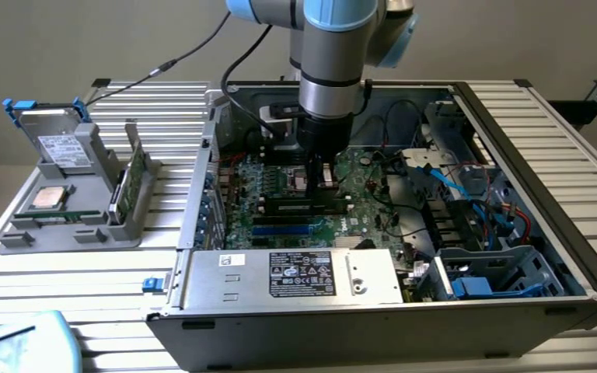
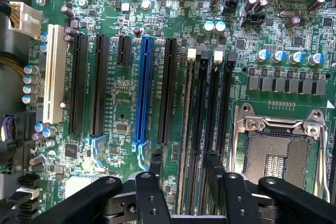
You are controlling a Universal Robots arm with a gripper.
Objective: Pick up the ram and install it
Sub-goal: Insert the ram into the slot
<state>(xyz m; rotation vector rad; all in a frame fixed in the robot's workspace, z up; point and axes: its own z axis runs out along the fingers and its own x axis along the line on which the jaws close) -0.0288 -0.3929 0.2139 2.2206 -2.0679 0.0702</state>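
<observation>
Fingers (image 2: 152, 195) spread apart, gripping nothing, straddling the ram (image 2: 186, 129), which sits edge-on in the memory slot nearest the blue socket (image 2: 143, 90), long axis along the slot, directly below.

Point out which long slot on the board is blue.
The blue slot sits between two black slots; all other long slots are black, save one white slot at the row's end.
</observation>
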